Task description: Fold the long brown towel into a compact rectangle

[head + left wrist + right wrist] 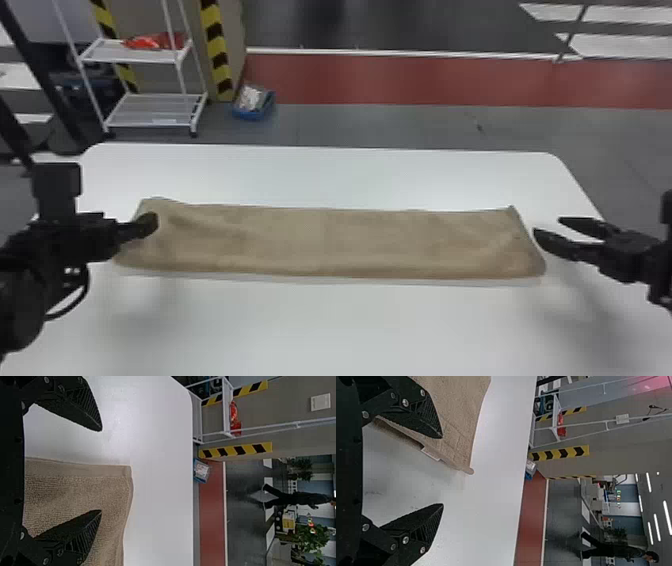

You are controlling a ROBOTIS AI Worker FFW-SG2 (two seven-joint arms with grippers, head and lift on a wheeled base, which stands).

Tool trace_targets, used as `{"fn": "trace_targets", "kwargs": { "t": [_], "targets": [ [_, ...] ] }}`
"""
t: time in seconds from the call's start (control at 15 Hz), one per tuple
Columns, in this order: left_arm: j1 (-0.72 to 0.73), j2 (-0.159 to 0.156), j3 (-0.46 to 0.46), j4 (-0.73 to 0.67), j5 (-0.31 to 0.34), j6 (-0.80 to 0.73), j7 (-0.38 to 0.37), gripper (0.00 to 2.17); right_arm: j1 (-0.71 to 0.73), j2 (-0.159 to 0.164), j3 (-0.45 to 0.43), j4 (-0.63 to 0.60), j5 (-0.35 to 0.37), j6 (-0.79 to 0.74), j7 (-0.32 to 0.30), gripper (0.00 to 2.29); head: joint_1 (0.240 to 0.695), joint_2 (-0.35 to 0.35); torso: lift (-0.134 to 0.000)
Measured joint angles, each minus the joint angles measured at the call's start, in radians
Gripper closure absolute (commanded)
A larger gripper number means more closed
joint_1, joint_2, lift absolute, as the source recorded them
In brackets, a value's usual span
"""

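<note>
Long brown terry-cloth towel (320,240) lies flat in a wide strip across the white round-cornered table (320,325), long sides running left to right from my head view. Using the towel as landmark for everything.

My left black 2-finger gripper (151,223) is over the towel's left end. From the head, its fingers line up and I can't separate them; the left wrist view shows them spread wide, 1 across the towel and 1 across table surface past its edge. That finger hides part of the cloth. Can't tell if it touches.

My right black 2-finger gripper (547,225) is at the towel's right end, fingers spread. In the right wrist view 1 finger covers part of that end; contact unclear. Small white tag (430,453) pokes out along the towel's edge, too small to make out. Right arm is cut off by the head view's side edge.

Beyond the towel's left half, off the table: white metal 2-shelf rack (155,110) with a red item (150,41) on top, unclear what. Blue bin (252,114) beside it, contents a pale blur.
</note>
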Motion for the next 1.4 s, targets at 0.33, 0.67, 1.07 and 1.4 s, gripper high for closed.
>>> {"fn": "trace_targets", "kwargs": {
  "t": [0.33, 0.67, 1.07, 1.4],
  "targets": [
    [0.0, 0.0, 0.0, 0.0, 0.003, 0.0, -0.003, 0.18, -0.001, 0.0, 0.001, 0.01, 0.006, -0.017, -0.003, 0.32, 0.695, -0.035, -0.124],
    [0.001, 0.0, 0.0, 0.001, 0.005, 0.005, -0.003, 0.19, 0.0, 0.0, -0.002, 0.011, 0.002, -0.023, -0.003, 0.32, 0.695, -0.037, -0.124],
    [-0.001, 0.004, -0.001, 0.008, -0.001, 0.03, -0.016, 0.33, 0.009, -0.003, -0.009, 0.008, -0.001, -0.025, -0.003, 0.32, 0.695, -0.04, -0.124],
    [-0.003, 0.009, -0.002, 0.025, -0.006, 0.041, -0.036, 0.52, 0.012, -0.001, -0.008, 0.003, -0.002, -0.023, -0.003, 0.32, 0.695, -0.039, -0.124]
  ]
}}
